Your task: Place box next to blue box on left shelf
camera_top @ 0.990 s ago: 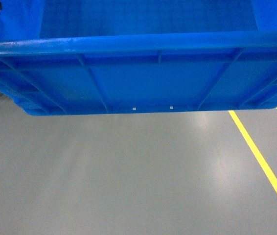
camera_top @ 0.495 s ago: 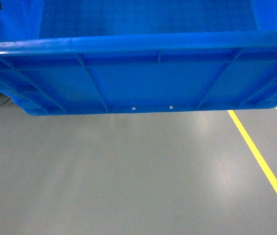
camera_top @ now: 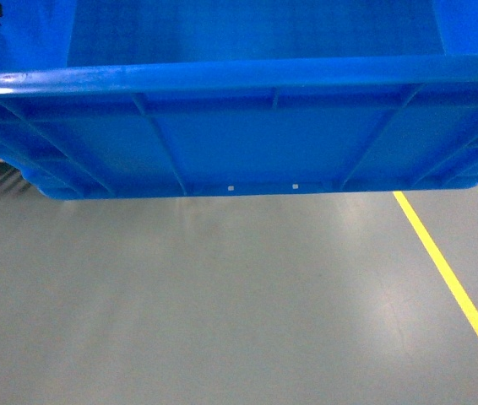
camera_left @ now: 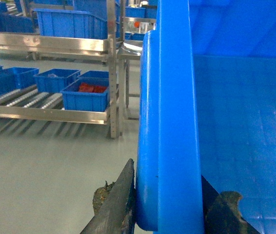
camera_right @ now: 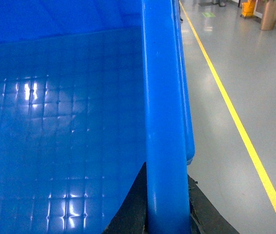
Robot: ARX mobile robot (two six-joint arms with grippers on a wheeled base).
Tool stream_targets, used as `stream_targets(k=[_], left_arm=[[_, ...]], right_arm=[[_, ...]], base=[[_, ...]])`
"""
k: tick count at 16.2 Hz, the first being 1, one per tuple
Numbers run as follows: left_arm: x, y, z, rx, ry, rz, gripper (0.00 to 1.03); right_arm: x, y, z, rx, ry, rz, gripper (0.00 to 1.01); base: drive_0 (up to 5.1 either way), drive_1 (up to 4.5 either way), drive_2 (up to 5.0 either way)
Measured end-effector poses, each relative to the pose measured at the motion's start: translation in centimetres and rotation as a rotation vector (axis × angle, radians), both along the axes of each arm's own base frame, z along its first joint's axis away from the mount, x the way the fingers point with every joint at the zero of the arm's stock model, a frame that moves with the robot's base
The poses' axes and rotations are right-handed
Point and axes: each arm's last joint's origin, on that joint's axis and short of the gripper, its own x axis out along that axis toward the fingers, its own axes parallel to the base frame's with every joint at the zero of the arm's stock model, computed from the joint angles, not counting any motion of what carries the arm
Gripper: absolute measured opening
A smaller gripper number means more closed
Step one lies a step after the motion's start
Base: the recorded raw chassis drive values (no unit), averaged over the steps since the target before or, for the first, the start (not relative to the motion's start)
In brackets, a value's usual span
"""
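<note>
Both sets of jaws are clamped on the rim of the box [camera_top: 247, 126], one arm on each end wall: the left gripper [camera_left: 169, 212] has a dark finger outside the wall and another inside it at the bottom of the left wrist frame, and the right gripper [camera_right: 165, 209] pinches the opposite rim the same way at the bottom of the right wrist frame. That box fills the whole upper half of the head frame, ribbed side wall facing the camera, rim running edge to edge, held clear above the grey floor [camera_top: 222, 312] with nothing under it. It looks empty inside, just the gridded bottom catching the lights. A yellow floor line [camera_top: 450, 278] runs down the lower right of the head frame, and it shows again along the right edge of the right wrist frame. Over in the upper left of the left wrist frame is the left shelf [camera_left: 45, 105], roller deck visible, carrying several smaller blue bins [camera_left: 84, 95], one with something red in it; more blue bins sit on the tier above. It stands well apart from the carried box, off to the side. So I'd call this the carry stage, the load up and the shelf not yet reached. Next up, by my reckoning: turn the base toward that rack, keep both grips level so the box doesn't tilt, line it up with the free stretch of rollers beside a blue bin, and set it down there.
</note>
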Motion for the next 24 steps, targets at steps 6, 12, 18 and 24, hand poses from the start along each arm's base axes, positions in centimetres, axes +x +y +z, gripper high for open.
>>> stream_targets(k=[6,12,18,24], left_arm=[[0.0,0.0,0.03,-0.003,-0.003,0.0,0.2],[0.0,0.0,0.01,-0.002,-0.001,0.0,0.2],[0.0,0.0,0.0,-0.002,0.0,0.001,0.2],[0.0,0.0,0.01,-0.003,-0.001,0.001,0.2]], right_arm=[[0.0,0.0,0.03,0.0,-0.003,0.0,0.08],[0.0,0.0,0.02,0.0,-0.002,0.0,0.08],[0.0,0.01,0.02,0.0,-0.002,0.001,0.08],[0.0,0.01,0.02,0.0,-0.002,0.0,0.08]], base=[[0.1,4.41,-4.3],[0.0,4.3,-4.4],[-0.1,4.26,-4.4],[0.1,4.41,-4.3]])
